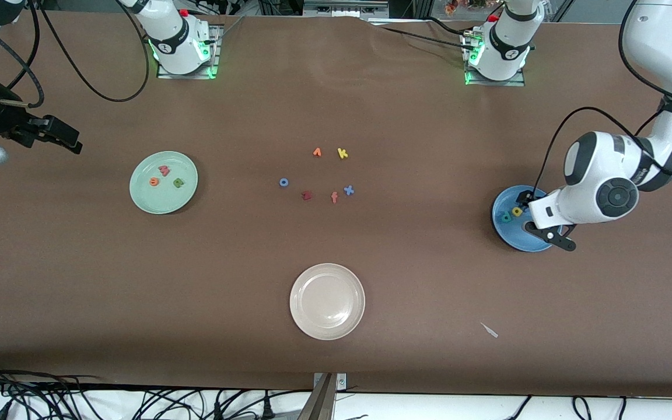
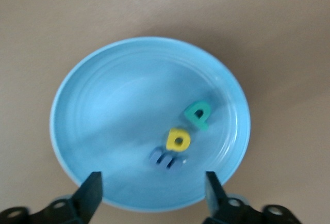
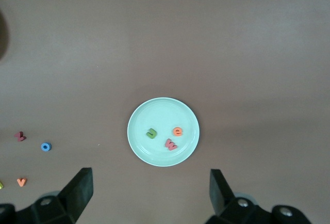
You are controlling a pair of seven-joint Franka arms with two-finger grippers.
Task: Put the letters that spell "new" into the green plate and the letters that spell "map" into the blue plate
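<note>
Already the right pincer [image 1: 50,135] waits spread and empty past the green plate [image 1: 143,201], which holds n, e, w [image 1: 164,170]. Spare letters [image 1: 307,195] and a beige plate [image 1: 307,318] occupy mid-bench. The left pincer [image 2: 153,190], parted, hovers over the blue plate [image 2: 103,105] holding m, a, p [image 2: 179,139], with bare bench all around.

"n" [image 1: 179,182], "e" [image 1: 154,182], "w" [image 1: 164,170] in green plate [image 1: 143,198] — "m" [image 2: 164,159], "a" [image 2: 178,139], "p" [image 2: 198,114] in blue plate [image 2: 118,105].

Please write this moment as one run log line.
left pincer: open over round blue plate | right pincer: open, waiting | foam m: in plate
</note>
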